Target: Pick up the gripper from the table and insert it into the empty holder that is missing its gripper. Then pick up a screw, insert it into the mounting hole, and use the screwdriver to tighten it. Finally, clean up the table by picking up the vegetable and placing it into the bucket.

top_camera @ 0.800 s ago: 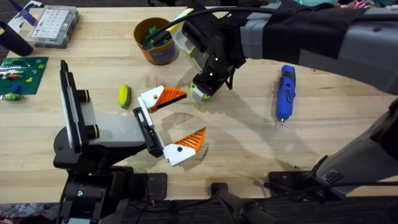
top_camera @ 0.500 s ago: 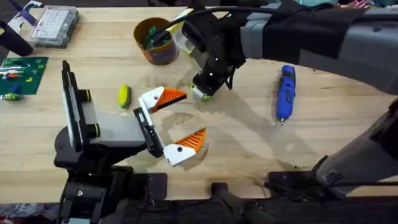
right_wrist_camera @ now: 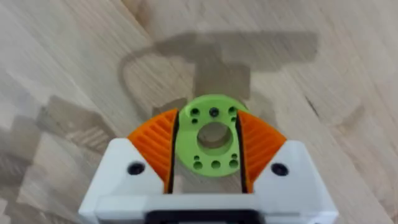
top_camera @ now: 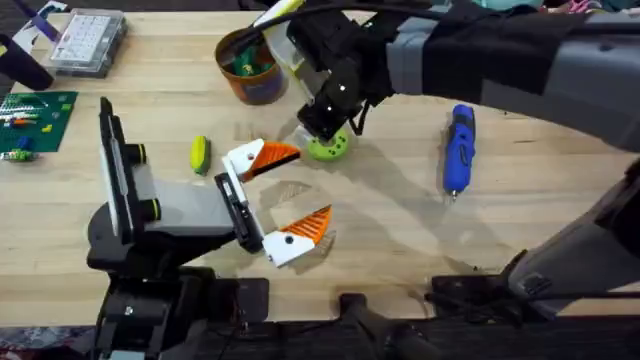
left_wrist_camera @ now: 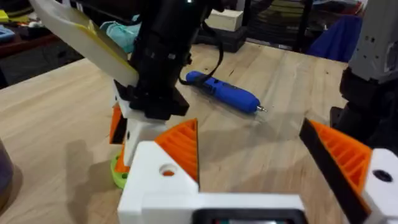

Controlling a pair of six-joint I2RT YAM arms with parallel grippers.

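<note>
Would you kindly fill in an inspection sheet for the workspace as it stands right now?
Surface: wooden table, bare in the middle.
Job's things: blue screwdriver lying flat; orange bucket with green contents; yellow-green vegetable.
Clutter: clear compartment box; green brick plate.
Grippers: right gripper shut on a round green disc; left gripper open over the table.
Cables: black cable crossing the bucket's rim.
Surroundings: nothing seen that touches the job.
</note>
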